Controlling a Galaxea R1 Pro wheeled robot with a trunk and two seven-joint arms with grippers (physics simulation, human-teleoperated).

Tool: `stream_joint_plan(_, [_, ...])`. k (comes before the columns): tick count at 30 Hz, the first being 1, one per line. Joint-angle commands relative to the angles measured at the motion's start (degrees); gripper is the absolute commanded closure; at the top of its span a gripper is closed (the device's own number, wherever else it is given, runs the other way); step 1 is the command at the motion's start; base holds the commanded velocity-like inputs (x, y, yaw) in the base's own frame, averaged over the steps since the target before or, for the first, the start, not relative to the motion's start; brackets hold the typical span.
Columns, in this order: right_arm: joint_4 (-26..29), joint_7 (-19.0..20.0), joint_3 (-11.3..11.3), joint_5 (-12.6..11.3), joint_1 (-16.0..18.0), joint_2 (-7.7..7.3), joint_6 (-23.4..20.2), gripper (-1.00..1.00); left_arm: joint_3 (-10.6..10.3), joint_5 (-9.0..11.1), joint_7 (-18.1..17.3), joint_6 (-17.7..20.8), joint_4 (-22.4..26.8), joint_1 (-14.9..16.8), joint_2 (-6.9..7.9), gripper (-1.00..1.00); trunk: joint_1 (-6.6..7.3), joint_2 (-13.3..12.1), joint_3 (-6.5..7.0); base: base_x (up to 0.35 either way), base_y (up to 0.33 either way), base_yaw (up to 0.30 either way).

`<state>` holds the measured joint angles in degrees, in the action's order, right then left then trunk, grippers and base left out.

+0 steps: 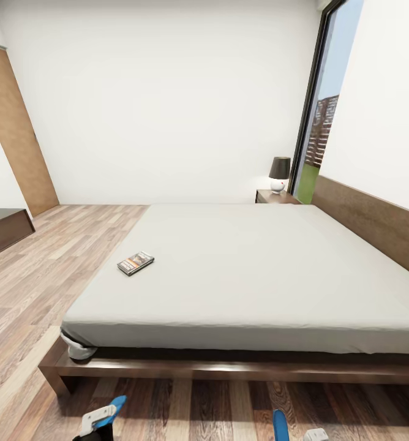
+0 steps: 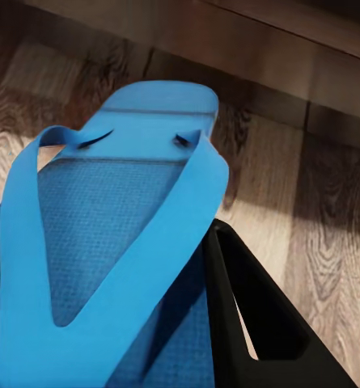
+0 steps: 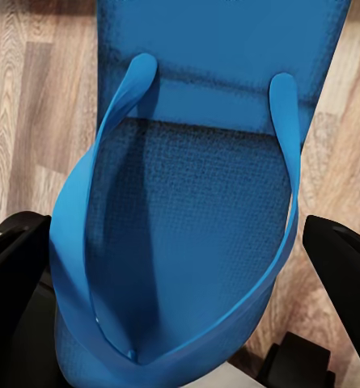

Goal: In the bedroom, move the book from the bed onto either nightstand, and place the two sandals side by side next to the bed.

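Note:
The book [image 1: 135, 263] lies flat on the white mattress of the bed [image 1: 247, 275], near its left edge. Beyond the bed's far corner a nightstand [image 1: 274, 196] stands under a lamp. At the lower edge of the head view my left gripper [image 1: 98, 422] holds a blue sandal [image 1: 115, 405] above the floor in front of the bed frame. The left wrist view shows that sandal [image 2: 107, 210] between the black fingers [image 2: 252, 323] of the left gripper [image 2: 99, 234]. My right gripper [image 3: 175, 234] is shut across the width of the other sandal [image 3: 204, 178], which shows edge-on in the head view [image 1: 280, 425].
The dark wooden bed frame [image 1: 229, 367] runs across just ahead of both grippers, with plank floor [image 1: 51, 275] to the bed's left. A dark low cabinet [image 1: 5, 229] and a wooden door [image 1: 15, 128] stand at the left. The headboard [image 1: 370, 220] and a tall window [image 1: 321, 122] are on the right.

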<state>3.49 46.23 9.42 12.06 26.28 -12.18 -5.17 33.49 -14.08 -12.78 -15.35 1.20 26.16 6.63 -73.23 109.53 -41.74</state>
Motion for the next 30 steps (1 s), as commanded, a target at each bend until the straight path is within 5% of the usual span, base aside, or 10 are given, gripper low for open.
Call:
stream_joint_plan(1, [0.1,0.2,0.5,0.3,0.0,-0.01,-0.5,1.00,0.4,-0.7,-0.1,-0.7,-0.1,0.0,0.10,1.00,0.01,0.0,-0.06,0.000,0.000,0.000])
stream_joint_plan(10, [0.1,0.3,0.6,0.3,0.0,-0.03,-0.6,1.00,0.4,-0.7,0.6,-3.7,-0.1,0.0,0.95,1.00,0.01,0.0,-0.06,0.000,0.000,0.000])
stream_joint_plan(18, [0.1,0.3,0.6,0.3,0.0,-0.03,-0.5,1.00,0.4,-0.7,9.5,-9.1,-0.1,0.0,1.20,1.00,0.01,0.0,-0.06,0.000,0.000,0.000])
stream_joint_plan(25, [0.1,0.7,0.9,0.0,0.0,-0.15,-0.8,1.00,0.4,-0.8,11.2,-9.9,-0.1,0.0,1.20,1.00,0.01,0.0,-0.06,0.000,0.000,0.000])
stream_joint_plan(27, [0.1,1.6,1.3,-1.6,0.0,-1.33,-1.2,1.00,0.4,-0.8,11.3,-9.9,-0.1,0.0,1.20,1.00,0.01,0.0,-0.06,0.000,0.000,0.000])
stream_joint_plan(30, [0.4,5.2,1.6,-8.6,0.0,-6.97,-2.7,1.00,0.4,-0.8,11.3,-10.0,-0.1,0.0,1.14,1.00,0.01,0.0,-0.06,0.000,0.000,0.000])
